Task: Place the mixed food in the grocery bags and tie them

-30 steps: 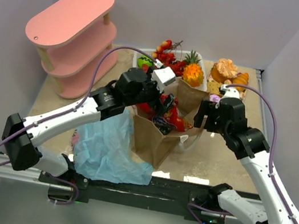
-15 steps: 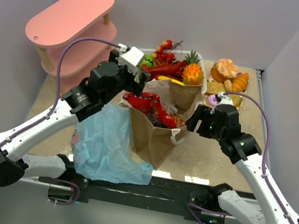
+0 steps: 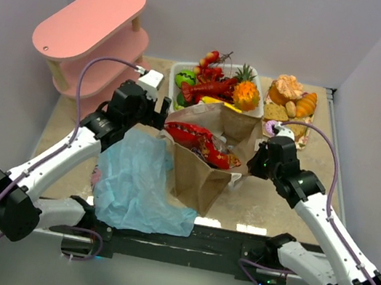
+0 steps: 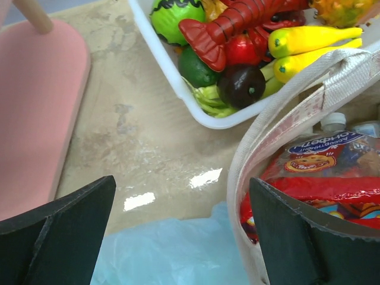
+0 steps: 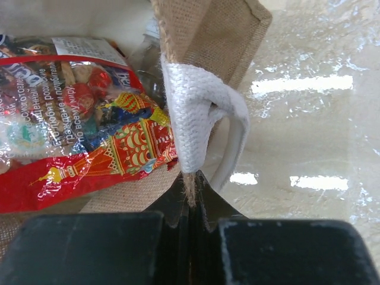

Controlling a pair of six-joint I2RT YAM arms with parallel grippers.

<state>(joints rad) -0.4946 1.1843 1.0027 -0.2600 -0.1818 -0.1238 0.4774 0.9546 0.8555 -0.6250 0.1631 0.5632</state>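
1. A stiff brown bag (image 3: 199, 177) of coarse, burlap-like weave stands open at mid-bench (image 3: 269, 201), with glossy red snack packets (image 3: 198, 140) crammed into its mouth.
2. The right tool (image 5: 191, 199) is clenched on the brown bag's right rim, just below a thick white webbing handle (image 5: 196, 130). Its fingertips are pressed together, with a frayed strand of the weave caught between them.
3. The left tool (image 4: 181, 237) hangs released, jaws spread wide and touching nothing. It is above the bench, at the bag's other handle.
4. A thin, crinkly light-blue plastic bag (image 3: 135, 184) lies slumped on the bench just left of the brown bag. Any print on it is too faint to make out.
5. The smooth-walled basket behind holds a ridged red lobster (image 4: 237, 18), 2 yellow bananas (image 4: 314, 38), a knobbly pineapple (image 3: 246, 92) and round green and dark fruit.
6. What lies under the packets is hidden, apart from a white bottle cap (image 4: 333, 122). The left wrist view cuts the bag off at its right edge.
7. A pink shelf (image 3: 94, 18) with rounded ends stands far left. A tray (image 3: 291, 94) of orange and tan items sits far right, too small to sort.
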